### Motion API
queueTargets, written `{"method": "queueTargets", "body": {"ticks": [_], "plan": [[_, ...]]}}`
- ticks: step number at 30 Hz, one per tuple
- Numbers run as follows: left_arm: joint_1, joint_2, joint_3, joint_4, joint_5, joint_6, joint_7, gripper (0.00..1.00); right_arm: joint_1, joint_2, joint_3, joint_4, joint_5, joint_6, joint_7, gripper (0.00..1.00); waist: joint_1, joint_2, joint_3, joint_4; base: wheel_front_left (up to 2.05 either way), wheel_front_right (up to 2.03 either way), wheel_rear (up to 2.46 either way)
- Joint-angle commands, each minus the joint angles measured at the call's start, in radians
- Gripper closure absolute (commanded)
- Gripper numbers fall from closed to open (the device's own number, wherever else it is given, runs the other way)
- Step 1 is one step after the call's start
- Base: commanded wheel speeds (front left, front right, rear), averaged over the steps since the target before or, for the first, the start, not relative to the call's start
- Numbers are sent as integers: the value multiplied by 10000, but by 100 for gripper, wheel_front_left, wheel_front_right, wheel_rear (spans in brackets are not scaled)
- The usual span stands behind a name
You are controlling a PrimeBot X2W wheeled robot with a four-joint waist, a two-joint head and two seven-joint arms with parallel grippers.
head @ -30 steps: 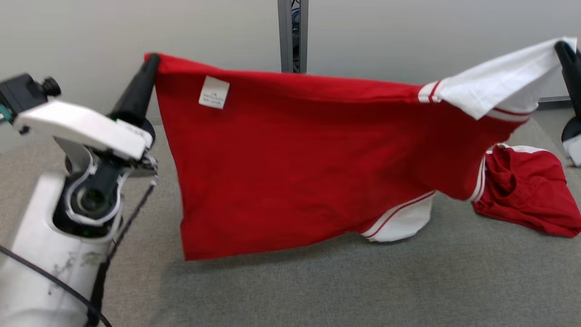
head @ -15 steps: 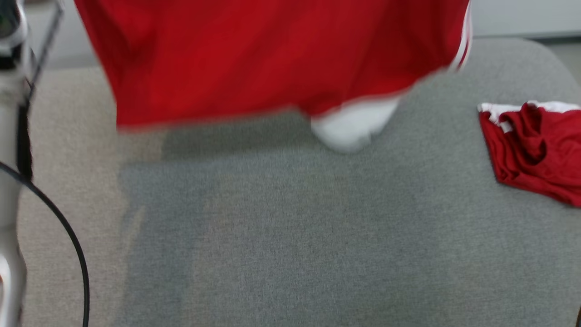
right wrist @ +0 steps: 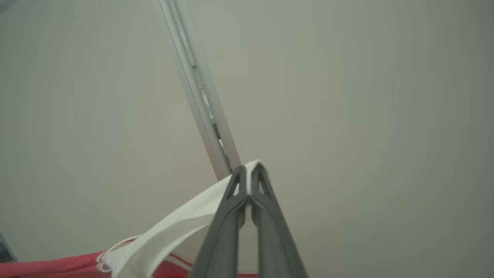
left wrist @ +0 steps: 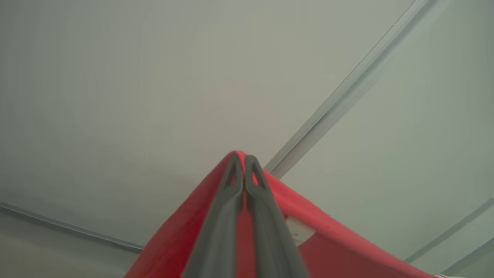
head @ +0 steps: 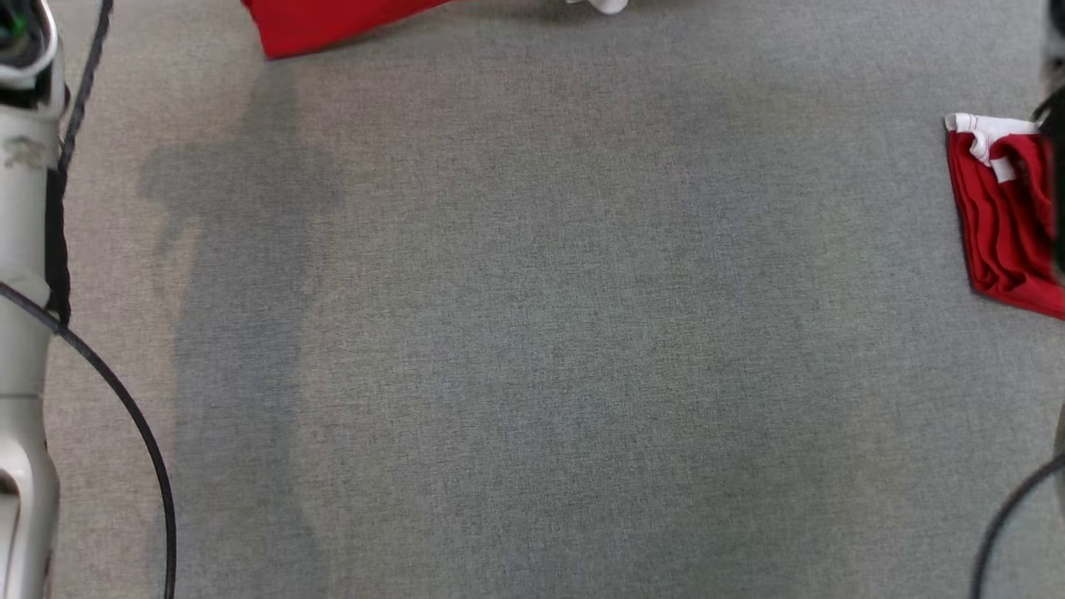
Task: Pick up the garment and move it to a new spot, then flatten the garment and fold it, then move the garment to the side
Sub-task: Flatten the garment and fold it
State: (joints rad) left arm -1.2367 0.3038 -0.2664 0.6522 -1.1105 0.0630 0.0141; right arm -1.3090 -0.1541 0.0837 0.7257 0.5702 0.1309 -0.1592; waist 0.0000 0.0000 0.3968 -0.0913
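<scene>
The garment is a red shirt with white sleeves, held up off the table. In the left wrist view my left gripper (left wrist: 243,160) is shut on a red corner of the garment (left wrist: 339,239), in front of a pale wall. In the right wrist view my right gripper (right wrist: 250,170) is shut on the tip of a white sleeve (right wrist: 173,227), with red cloth trailing below it. In the head view the garment's lowest red corner (head: 333,21) and a bit of white sleeve (head: 603,4) hang at the top edge.
The grey fabric-covered table (head: 541,333) spreads across the head view. A second red and white garment (head: 1003,216) lies bunched at its right edge. My pale left arm (head: 25,249) and a black cable (head: 125,408) run along the left edge.
The head camera has tilted down, so the held garment has slid from mid-picture to the top edge. Both grips look unchanged.
</scene>
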Motion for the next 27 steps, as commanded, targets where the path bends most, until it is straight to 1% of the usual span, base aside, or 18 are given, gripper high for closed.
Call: {"method": "queueTargets", "body": {"ticks": [1, 5, 9, 12, 14, 17, 22, 24, 27], "plan": [[96, 64, 86, 57, -69, -97, -140, 100, 271, -141, 161, -57, 175, -3, -114, 100, 0, 0, 69, -56, 0, 0, 0], [943, 33, -21, 213, -79, -485, -324, 100, 1604, -349, 1214, -541, 1032, -3, -230, 100, 0, 0, 155, -181, 0, 0, 0], [1958, 167, -224, -137, -40, -978, -415, 100, 3128, -770, 2111, -1367, 1880, -1, -410, 100, 0, 0, 77, -243, 0, 0, 0], [2970, 279, -371, -657, -16, -1168, -477, 100, 4312, -1183, 2520, -2038, 2443, -1, -499, 100, 0, 0, -94, -220, 0, 0, 0], [3695, 417, -464, -1154, 31, -1204, -497, 100, 5085, -1445, 2759, -2541, 2756, -1, -527, 100, 0, 0, -242, -180, 0, 0, 0], [4877, 629, -483, -2092, -6, -1108, -572, 100, 6155, -1851, 2898, -3287, 3173, -1, -514, 100, 0, 0, -511, -128, 0, 0, 0], [7064, 866, -483, -3927, -167, -792, -733, 100, 8091, -2430, 2704, -4780, 3744, -1, -386, 100, 0, 0, -1070, 16, 0, 0, 0], [8015, 967, -505, -4560, -112, -600, -870, 100, 8976, -2600, 2559, -5353, 3854, -1, -286, 100, 0, 0, -1328, 51, 0, 0, 0], [9420, 963, -553, -5315, -232, -350, -1073, 100, 10301, -2721, 2346, -6110, 3832, -1, -32, 100, 0, 0, -1741, 68, 0, 0, 0]]}}
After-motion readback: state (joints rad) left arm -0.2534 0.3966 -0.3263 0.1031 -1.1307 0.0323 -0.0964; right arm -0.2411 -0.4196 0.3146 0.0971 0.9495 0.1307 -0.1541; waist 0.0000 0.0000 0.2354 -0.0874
